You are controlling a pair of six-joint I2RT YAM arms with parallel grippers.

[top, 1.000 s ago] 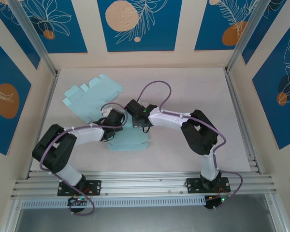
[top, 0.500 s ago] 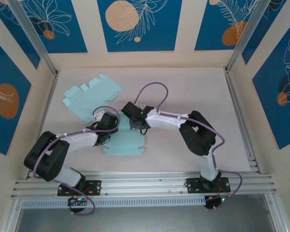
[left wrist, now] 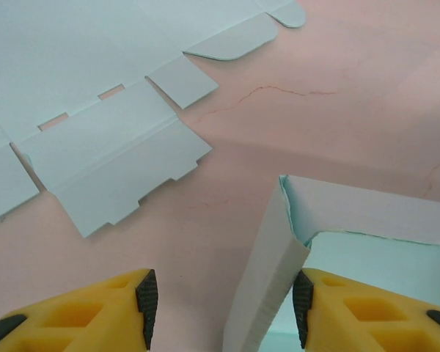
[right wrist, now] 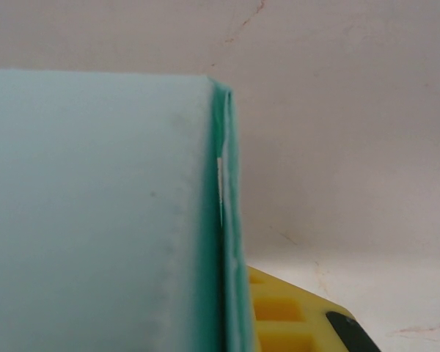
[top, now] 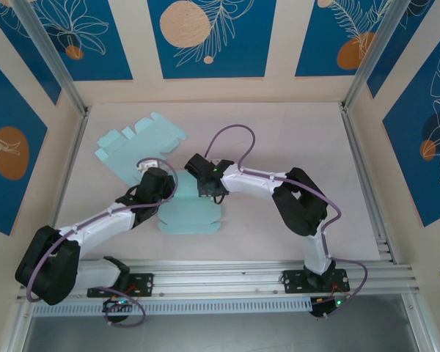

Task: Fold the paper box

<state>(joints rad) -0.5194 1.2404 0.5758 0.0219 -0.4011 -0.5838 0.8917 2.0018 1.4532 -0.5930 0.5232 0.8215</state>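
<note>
Right in the middle of the counter [top: 293, 147] sits the paper box [top: 194, 216]. It's pale teal and only partly folded, and both arms reach in over its far end. Off to the back left, close beside it, a flat box blank [top: 136, 147] lies unfolded with its flaps and slots showing.

From the left wrist cam, the left fingers [left wrist: 95, 315] are spread wide, yellow with black pads. One raised wall of the box stands between them, way closer to the right-hand pad. It's basically right up against it, though I honestly can't tell if it's touching. So that side is open, not gripping. A corner of the flat blank lies on the counter beyond.

The right wrist cam is super close up. A big teal panel of the box takes up the left side, with its edge running top to bottom. One of the right fingers [right wrist: 293, 315] sits tight against that edge at the bottom, and the other is hidden behind the paper. They're pressed together with the panel pinched between them. From above, they meet the box at its right side, across from the left ones.
</note>
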